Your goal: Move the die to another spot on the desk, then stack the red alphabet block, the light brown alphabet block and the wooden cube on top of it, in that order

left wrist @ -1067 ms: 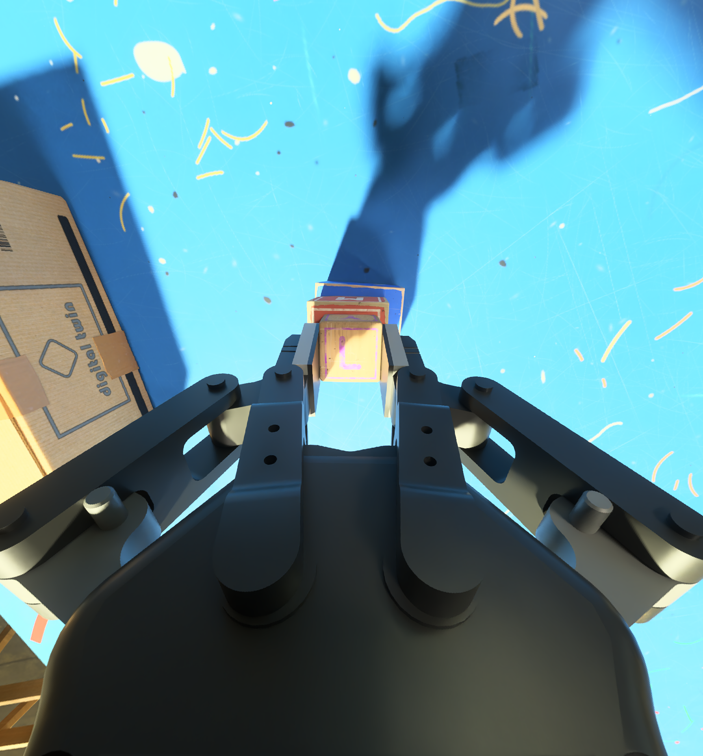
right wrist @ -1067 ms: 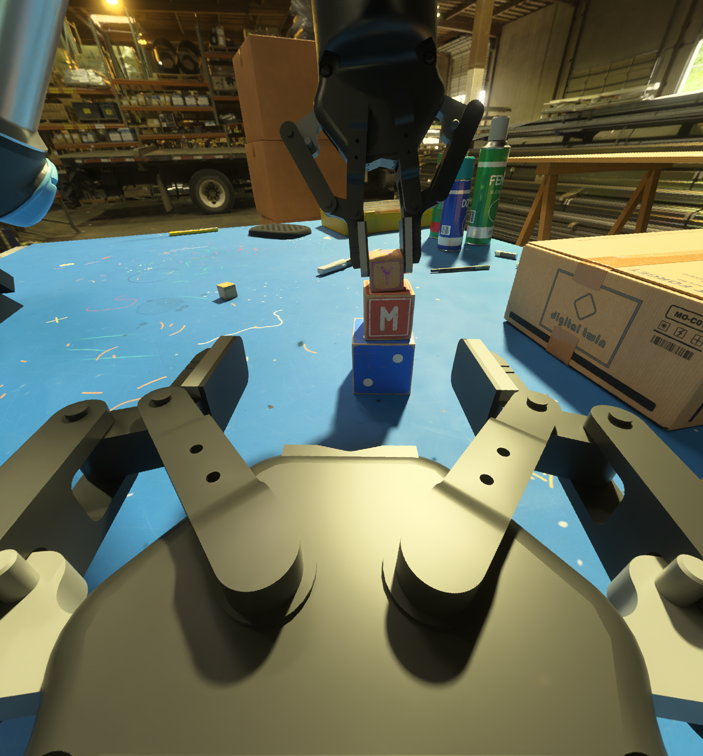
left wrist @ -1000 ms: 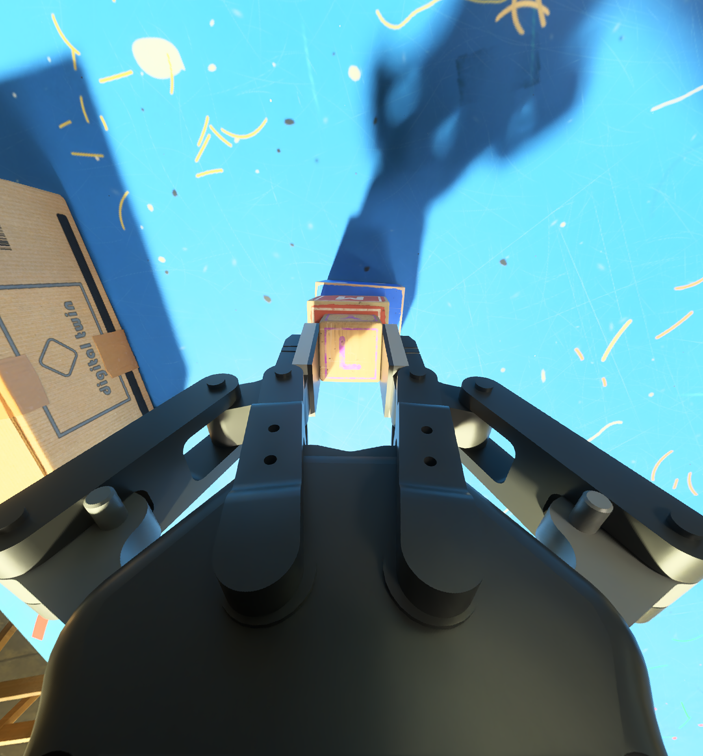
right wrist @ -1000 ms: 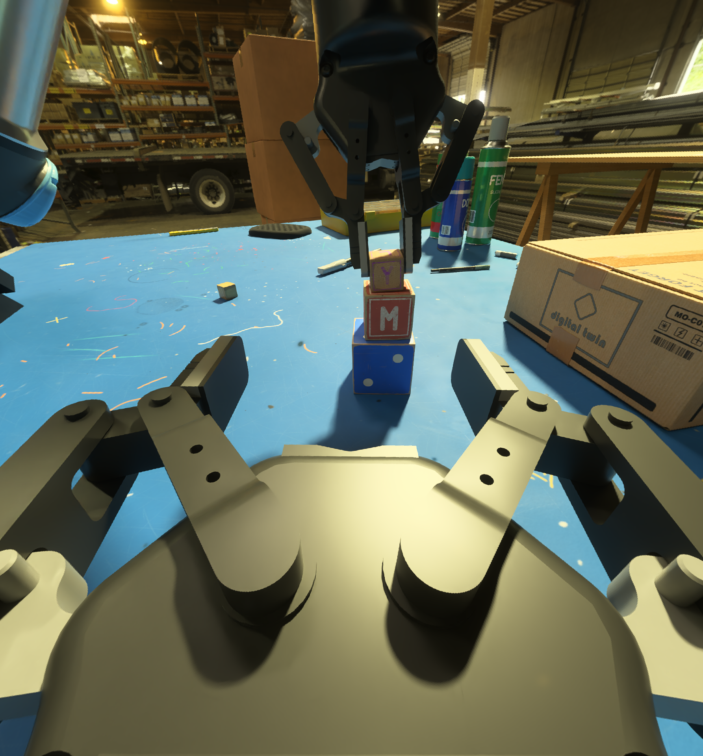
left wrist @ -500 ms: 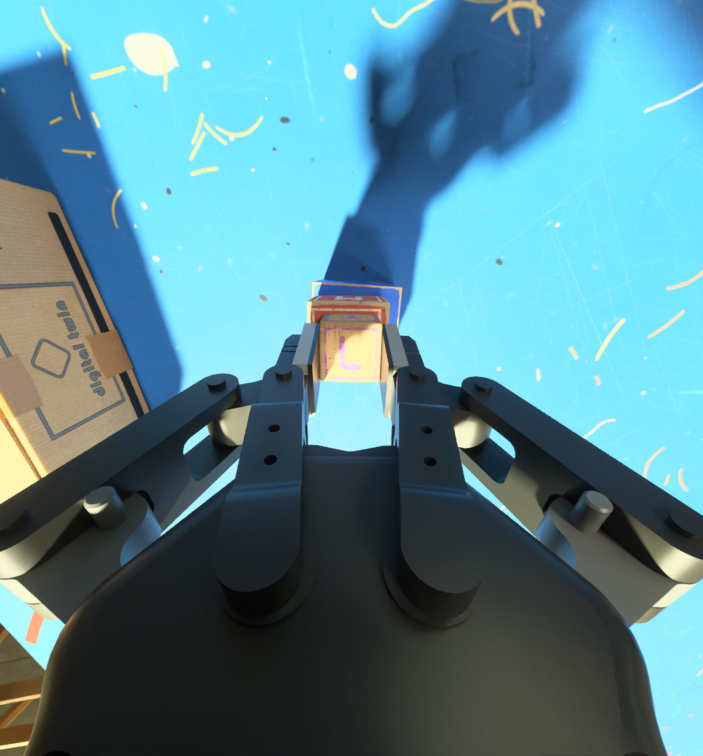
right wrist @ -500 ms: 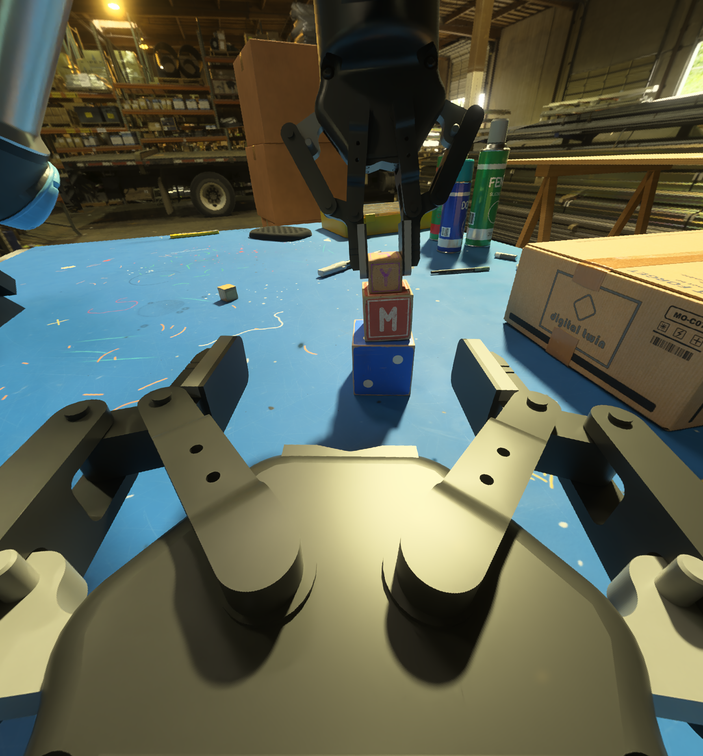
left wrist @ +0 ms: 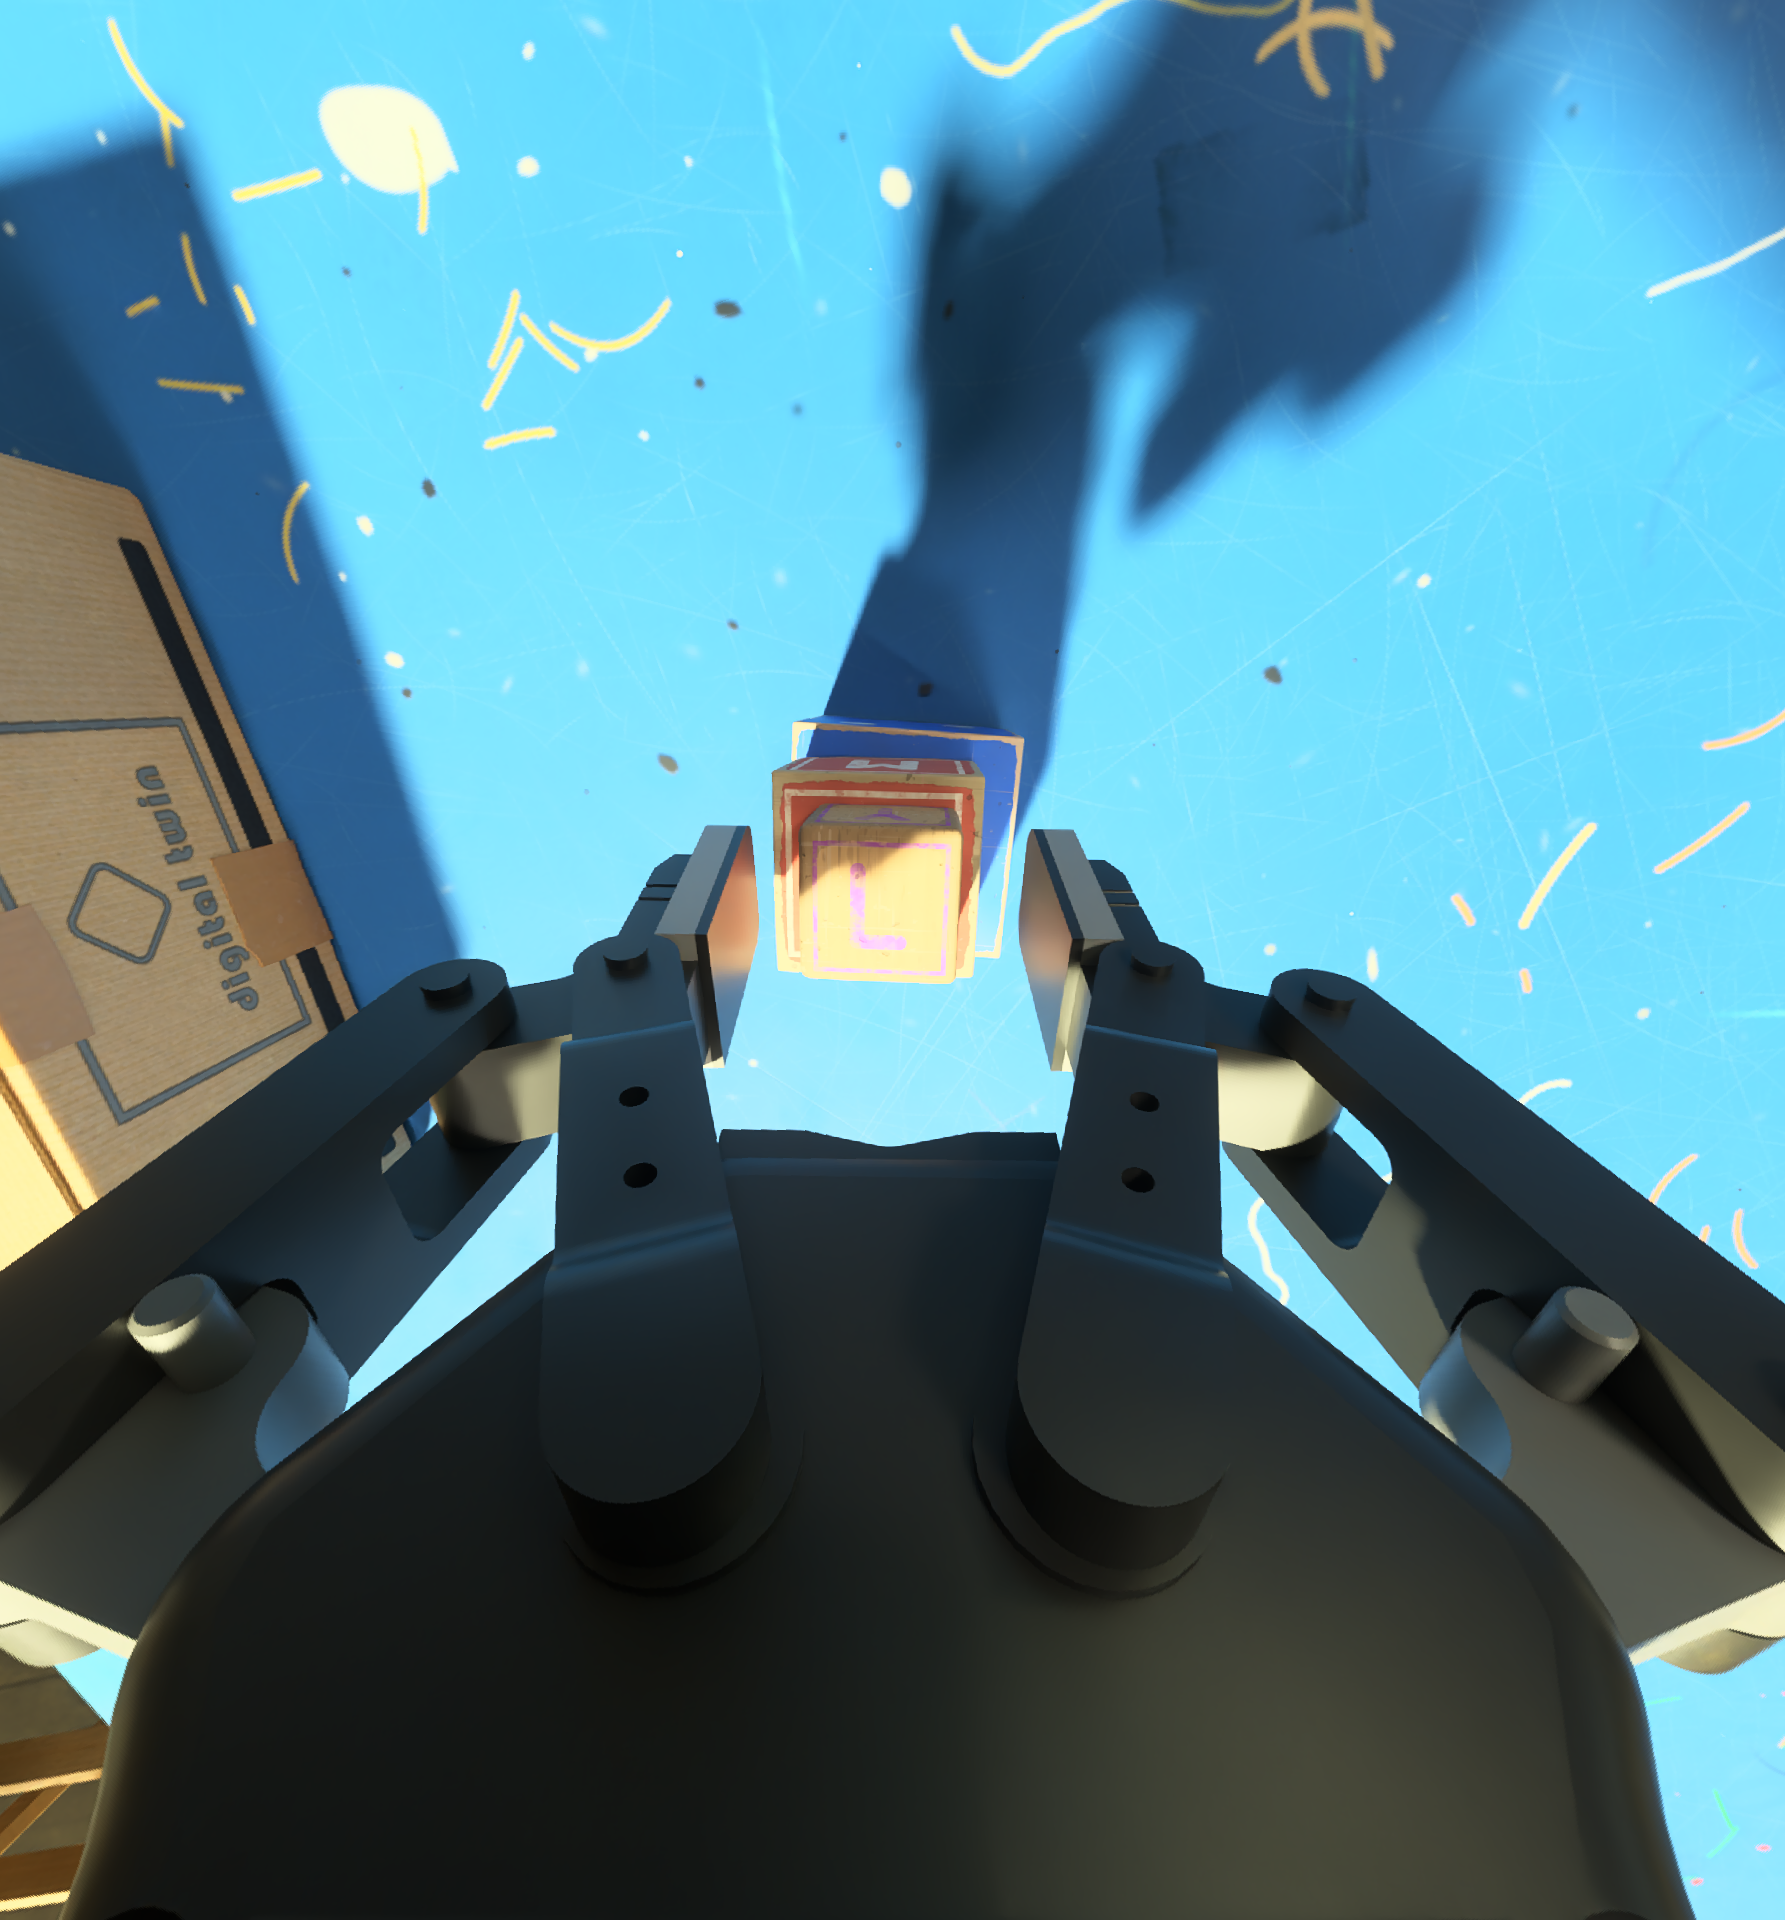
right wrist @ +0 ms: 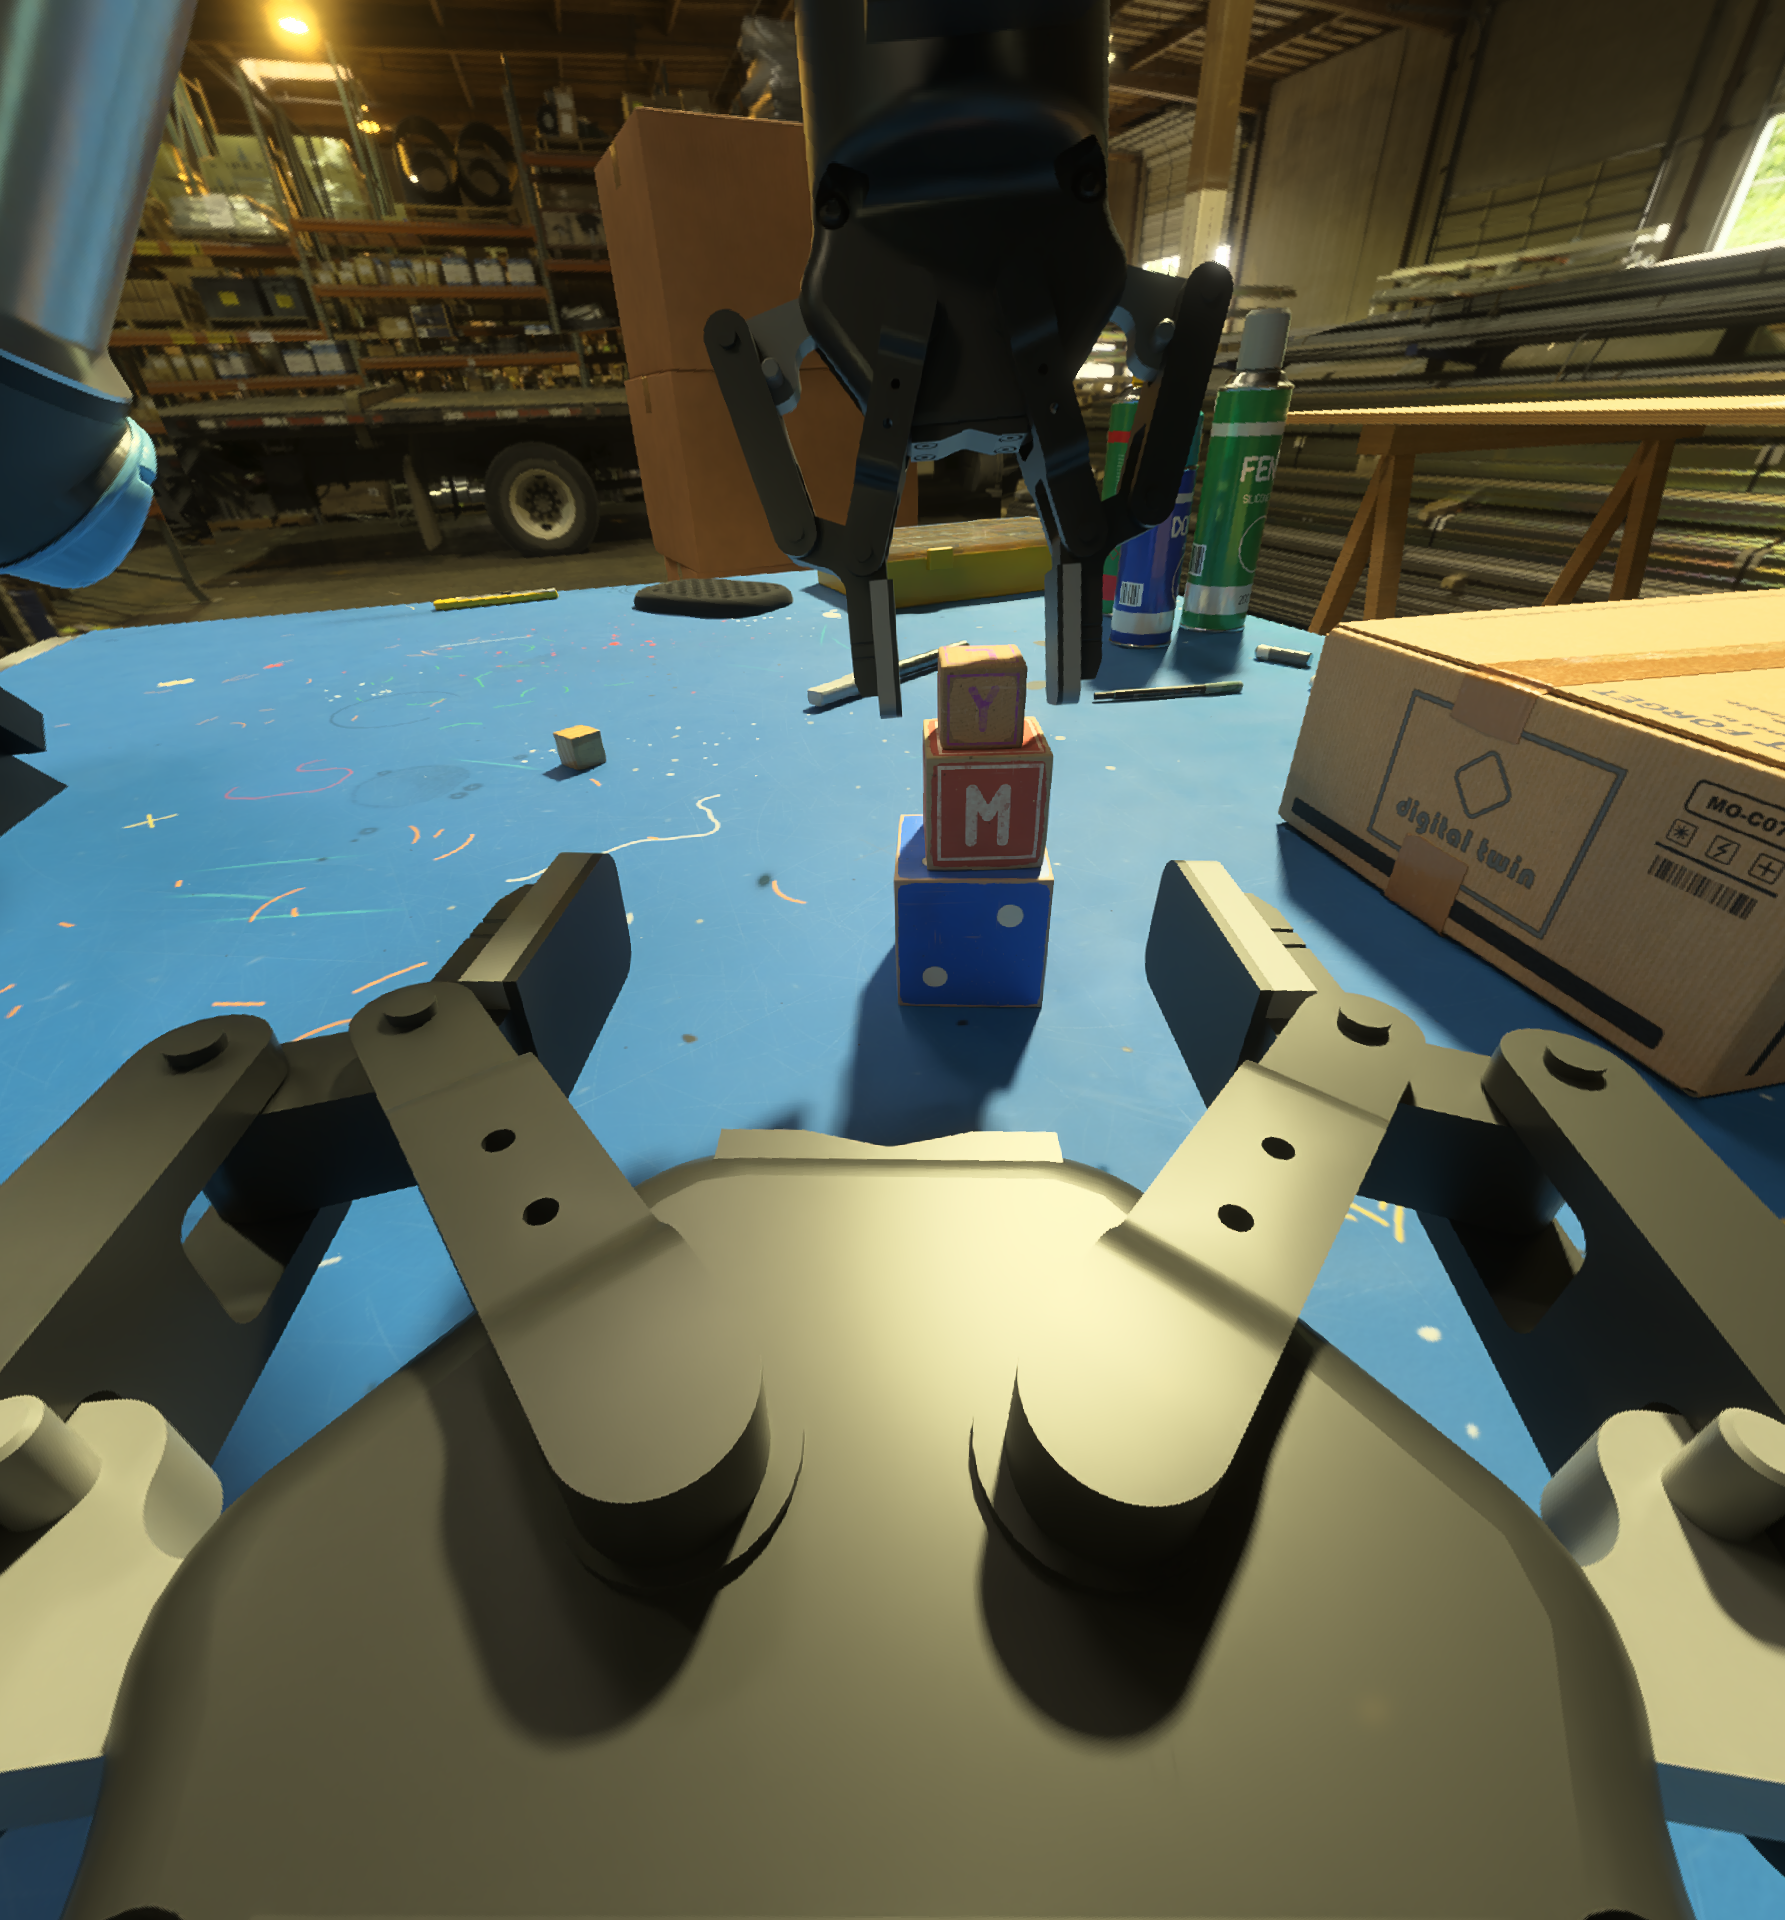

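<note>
A blue die [right wrist: 973, 940] stands on the blue desk. The red alphabet block [right wrist: 987, 806] sits on it, and the light brown alphabet block [right wrist: 981, 696] sits on the red one. My left gripper [right wrist: 974, 665] hangs over the stack, open, its fingers apart on either side of the light brown block without touching it. From above, in the left wrist view, the light brown block [left wrist: 875, 912] covers most of the red block [left wrist: 794, 821] and die [left wrist: 1000, 790], between my open left gripper [left wrist: 886, 935]. My right gripper [right wrist: 888, 935] is open and empty, low in front of the stack. The small wooden cube [right wrist: 579, 746] lies far left.
A large cardboard box [right wrist: 1574, 821] lies right of the stack in the right wrist view, but left of it in the left wrist view [left wrist: 88, 883]. Spray cans [right wrist: 1236, 509], a yellow case [right wrist: 961, 561], a black round pad [right wrist: 713, 597] and pens [right wrist: 1168, 688] are at the desk's far edge.
My left gripper has opened and let go of the light brown block, which now rests on the red block. The right gripper has not moved.
</note>
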`<state>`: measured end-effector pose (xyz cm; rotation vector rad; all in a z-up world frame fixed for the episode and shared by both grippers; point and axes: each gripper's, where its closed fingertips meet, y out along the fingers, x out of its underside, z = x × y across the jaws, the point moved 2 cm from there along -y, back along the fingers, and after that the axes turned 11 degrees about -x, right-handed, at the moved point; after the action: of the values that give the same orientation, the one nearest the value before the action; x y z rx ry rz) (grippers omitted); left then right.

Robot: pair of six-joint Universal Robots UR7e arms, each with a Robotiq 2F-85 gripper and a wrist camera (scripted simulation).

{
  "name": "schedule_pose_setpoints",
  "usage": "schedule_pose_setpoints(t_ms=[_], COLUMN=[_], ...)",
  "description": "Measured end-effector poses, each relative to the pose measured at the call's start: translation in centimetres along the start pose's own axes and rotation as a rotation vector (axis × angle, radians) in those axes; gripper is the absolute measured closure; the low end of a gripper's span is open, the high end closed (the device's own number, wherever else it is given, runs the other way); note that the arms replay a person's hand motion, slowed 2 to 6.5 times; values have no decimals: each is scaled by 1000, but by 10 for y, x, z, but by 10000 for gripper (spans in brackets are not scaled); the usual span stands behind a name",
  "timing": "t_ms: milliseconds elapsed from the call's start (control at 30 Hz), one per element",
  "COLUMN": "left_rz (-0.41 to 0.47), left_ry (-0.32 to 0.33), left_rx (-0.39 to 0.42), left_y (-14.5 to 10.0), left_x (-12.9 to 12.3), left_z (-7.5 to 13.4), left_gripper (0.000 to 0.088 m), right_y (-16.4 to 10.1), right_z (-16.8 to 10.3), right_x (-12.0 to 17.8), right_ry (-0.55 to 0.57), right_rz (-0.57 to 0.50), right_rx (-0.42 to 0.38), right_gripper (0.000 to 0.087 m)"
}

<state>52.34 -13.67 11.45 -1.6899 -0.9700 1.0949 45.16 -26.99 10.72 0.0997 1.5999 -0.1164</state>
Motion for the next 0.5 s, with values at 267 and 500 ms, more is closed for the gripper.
schedule_pose_setpoints(t_ms=[267, 500], left_rz=[42, 135], left_ry=[-18, -55], left_rx=[-41, -120], left_y=[-14, -44], left_x=[-1, 5], left_z=[-2, 8], left_gripper=[327, 77], right_y=[-2, -2], right_z=[0, -1], right_x=[-1, -2], right_ry=[-1, 0], right_rz=[15, 22], right_rx=[0, 0], right_gripper=[20, 20])
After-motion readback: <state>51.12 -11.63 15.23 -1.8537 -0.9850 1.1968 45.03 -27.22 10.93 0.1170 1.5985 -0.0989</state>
